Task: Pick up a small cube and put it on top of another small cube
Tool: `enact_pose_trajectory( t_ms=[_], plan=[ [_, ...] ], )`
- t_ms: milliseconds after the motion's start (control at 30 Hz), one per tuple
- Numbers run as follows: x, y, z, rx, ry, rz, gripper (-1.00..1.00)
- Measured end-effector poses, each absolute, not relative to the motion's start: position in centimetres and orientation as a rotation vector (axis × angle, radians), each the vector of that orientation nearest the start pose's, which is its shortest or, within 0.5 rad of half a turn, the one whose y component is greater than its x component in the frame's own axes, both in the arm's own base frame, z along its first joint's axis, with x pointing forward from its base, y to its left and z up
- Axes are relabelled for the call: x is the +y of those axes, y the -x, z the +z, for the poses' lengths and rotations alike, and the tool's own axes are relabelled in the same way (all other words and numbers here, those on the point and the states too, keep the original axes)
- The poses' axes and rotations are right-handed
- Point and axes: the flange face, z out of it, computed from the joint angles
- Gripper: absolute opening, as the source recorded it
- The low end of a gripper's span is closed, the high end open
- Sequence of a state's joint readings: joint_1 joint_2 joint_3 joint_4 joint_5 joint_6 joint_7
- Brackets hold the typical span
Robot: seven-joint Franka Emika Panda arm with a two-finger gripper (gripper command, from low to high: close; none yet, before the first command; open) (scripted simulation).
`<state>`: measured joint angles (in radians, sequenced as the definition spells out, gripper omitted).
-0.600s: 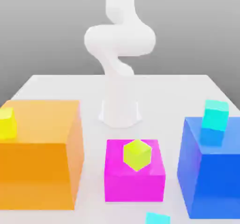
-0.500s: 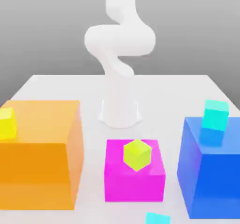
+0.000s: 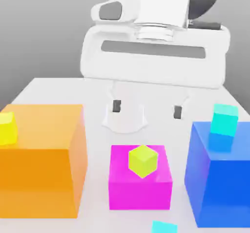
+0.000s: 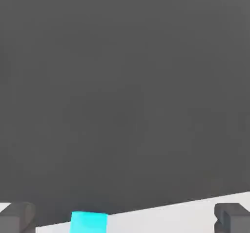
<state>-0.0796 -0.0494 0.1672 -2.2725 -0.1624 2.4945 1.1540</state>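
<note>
Hovering pincer (image 3: pixel 147 109) spread wide and empty, small cube (image 3: pixel 224 120) atop blue block (image 3: pixel 219 178), no writing

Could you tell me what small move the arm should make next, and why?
Probably lower the open claw toward the cyan cube lying on the white table at the near edge, keeping the jaws wide. The claw hangs above the blocks with nothing between its fingers, and the hand view has a cyan cube at its edge, so centring over it first seems sensible.
</note>
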Motion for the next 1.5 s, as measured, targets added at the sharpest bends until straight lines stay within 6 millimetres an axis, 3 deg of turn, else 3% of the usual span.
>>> enact_pose_trajectory(
  t_ms=[200,367,500,533,733,933,1067,1267,1333,1400,1433,1500],
  plan=[
    [6.3,-54.3,30.1,1.472,2.743,-0.233,0.0],
    [7.9,-53.5,21.6,1.529,2.741,-0.04,0.0],
    [8.3,-53.4,15.6,1.541,2.736,-0.002,0.0],
    [8.3,-53.3,14.3,1.541,2.737,-0.001,-1.0],
    [8.3,-53.3,13.6,1.541,2.736,-0.002,-1.0],
    [7.5,-53.5,19.3,1.529,2.751,0.008,-1.0],
    [8.5,-53.2,23.5,1.347,2.877,0.013,-1.0],
    [12.1,-51.1,30.9,0.979,3.036,0.033,-1.0],
    [14.6,-49.5,33.5,0.837,3.074,0.032,-1.0],
    [14.9,-48.3,36.1,0.76,3.087,0.031,-1.0],
    [16.9,-46.9,37.3,0.661,3.106,0.029,-1.0],
    [18.7,-44.8,39.7,0.532,3.121,0.028,-1.0]
  ],
)
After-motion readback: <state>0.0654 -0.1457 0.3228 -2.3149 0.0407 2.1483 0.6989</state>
